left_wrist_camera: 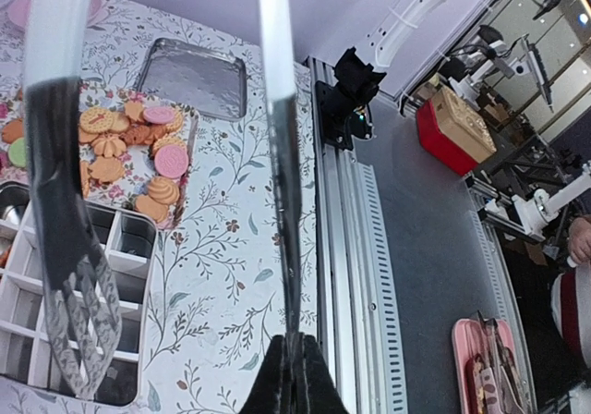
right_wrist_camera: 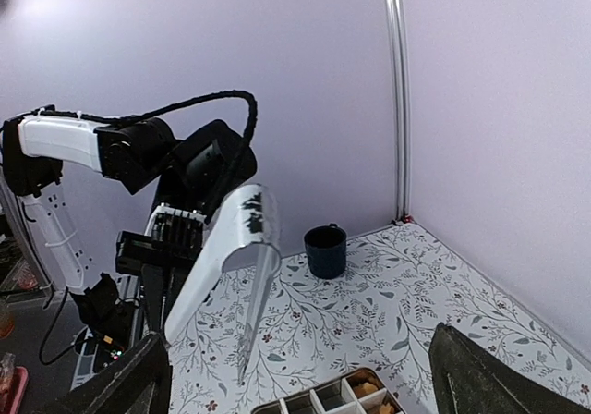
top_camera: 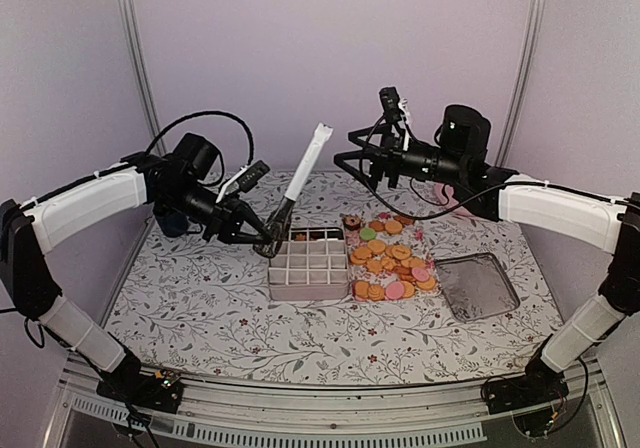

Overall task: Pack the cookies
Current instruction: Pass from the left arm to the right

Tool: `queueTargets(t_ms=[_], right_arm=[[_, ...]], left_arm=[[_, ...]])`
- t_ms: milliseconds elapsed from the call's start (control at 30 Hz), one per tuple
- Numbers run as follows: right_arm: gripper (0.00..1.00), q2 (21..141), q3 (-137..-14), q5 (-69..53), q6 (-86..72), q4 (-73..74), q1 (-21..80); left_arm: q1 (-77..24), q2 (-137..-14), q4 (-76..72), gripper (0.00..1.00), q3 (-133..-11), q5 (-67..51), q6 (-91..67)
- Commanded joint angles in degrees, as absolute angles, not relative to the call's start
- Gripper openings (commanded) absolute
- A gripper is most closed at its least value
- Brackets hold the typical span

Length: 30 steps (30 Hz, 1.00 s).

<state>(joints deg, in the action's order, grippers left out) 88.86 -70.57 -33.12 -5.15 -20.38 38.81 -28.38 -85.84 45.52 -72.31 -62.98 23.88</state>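
Observation:
The cookies (top_camera: 392,260), mostly orange-tan with a few pink and one green, lie heaped on a floral tray right of the white divided box (top_camera: 308,264). They also show in the left wrist view (left_wrist_camera: 120,141). A few sit in the box's far compartments (right_wrist_camera: 365,388). My left gripper (top_camera: 268,240) is shut on one arm of the tongs (top_camera: 303,178) at the box's left far corner; the white hinge end points up. In the left wrist view my gripper (left_wrist_camera: 295,354) pinches the edge-on arm (left_wrist_camera: 282,201), and the slotted head (left_wrist_camera: 78,326) hangs over the box (left_wrist_camera: 129,238). My right gripper (top_camera: 365,163) is open, empty, high behind the cookies.
An open grey tin lid (top_camera: 477,285) lies right of the cookie tray, also in the left wrist view (left_wrist_camera: 194,77). A dark cup (right_wrist_camera: 325,250) stands at the table's far left corner. A pink plate (left_wrist_camera: 17,9) shows beyond the cookies. Purple walls enclose the table.

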Motion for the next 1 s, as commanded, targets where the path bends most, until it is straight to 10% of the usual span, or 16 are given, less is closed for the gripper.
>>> queueTargets(t_ms=[0,500,967], right_arm=[[0.99,91.0,-68.9,-41.4,-12.1,-26.0,38.3],[0.99,99.1,-77.0,-46.9,-18.5,-30.4,42.5],[0.79,101.2,-76.9,-45.2,-21.4,-34.1,44.3]], left_arm=[[-29.6,-85.6,44.6,0.00,-75.8,-61.7,24.1],[-31.8,-88.7,45.3,0.00,-79.5,-58.3,24.6],[-32.4,-88.9,45.5,0.00,-79.1,-58.2,25.6]])
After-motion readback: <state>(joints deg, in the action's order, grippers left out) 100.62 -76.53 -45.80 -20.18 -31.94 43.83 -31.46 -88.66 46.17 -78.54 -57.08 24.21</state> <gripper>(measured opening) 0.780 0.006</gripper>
